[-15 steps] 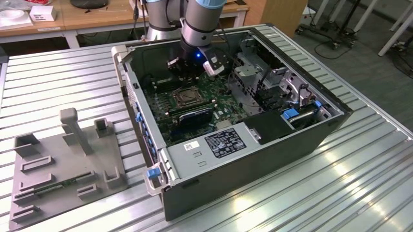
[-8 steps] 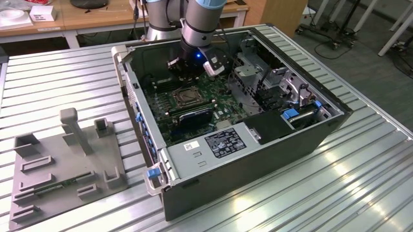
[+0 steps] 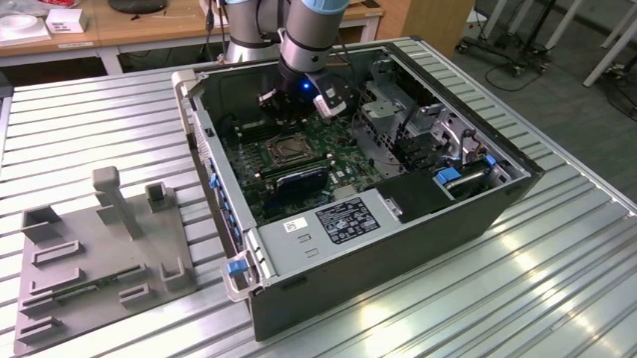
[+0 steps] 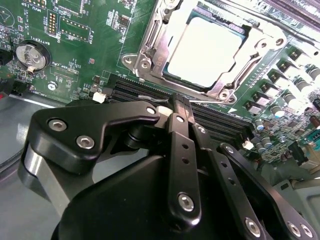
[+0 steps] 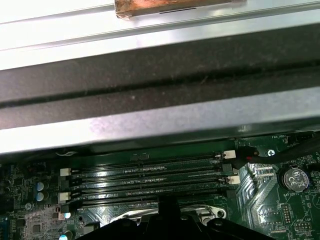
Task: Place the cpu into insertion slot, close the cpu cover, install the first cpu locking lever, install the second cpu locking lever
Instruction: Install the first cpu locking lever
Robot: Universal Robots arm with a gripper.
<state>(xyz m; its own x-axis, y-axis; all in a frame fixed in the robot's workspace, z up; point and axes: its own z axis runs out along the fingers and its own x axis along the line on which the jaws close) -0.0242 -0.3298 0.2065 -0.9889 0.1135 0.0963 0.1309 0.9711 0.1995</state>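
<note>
Now the cpu (image 4: 210, 50) lies near the claw (image 4: 179, 104), just beyond its tips, which are pressed together.

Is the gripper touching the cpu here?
Apart: in the second wrist view a gap lies between the gripper and the cpu.

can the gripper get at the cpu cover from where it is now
Probably yes: the gripper hangs over the memory slots right beside the cpu cover, and in the second wrist view nothing stands between them.
</note>
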